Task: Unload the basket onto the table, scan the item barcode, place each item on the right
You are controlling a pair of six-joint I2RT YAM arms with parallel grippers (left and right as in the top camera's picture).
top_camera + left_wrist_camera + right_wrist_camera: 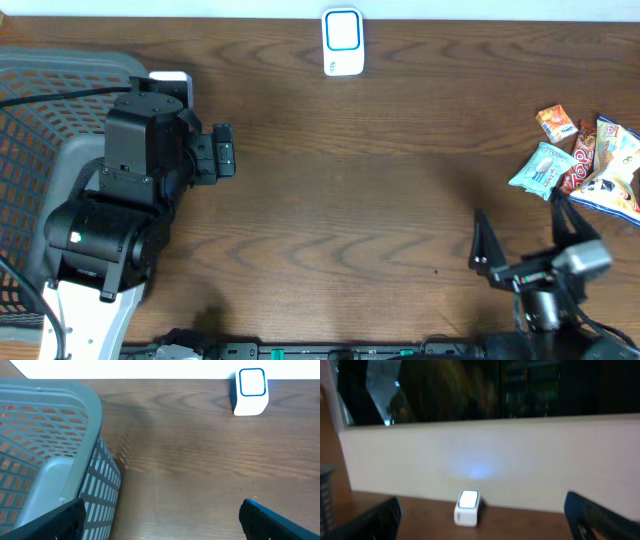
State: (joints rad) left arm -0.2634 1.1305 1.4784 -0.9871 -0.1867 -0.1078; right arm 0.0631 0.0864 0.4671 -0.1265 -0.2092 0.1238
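From above, the snacks (588,165) lie in a small heap at the right edge of the table (380,200). The right gripper (516,208) is close to them. They are just past it, off to its right. The blue-green pack (541,168) is the nearest one and lies tilted. The left gripper (224,150) is far away, by the basket (30,100), so I think the right arm should do the picking. The right one is wide open and holds nothing. The scanner (342,42) stands at the far edge.

The left wrist camera shows its two fingers (280,522) spread wide with bare table and part of the basket's side between them.

The right wrist camera shows wide, empty fingers (600,515) too. It faces the scanner, and the snacks are out of its sight.
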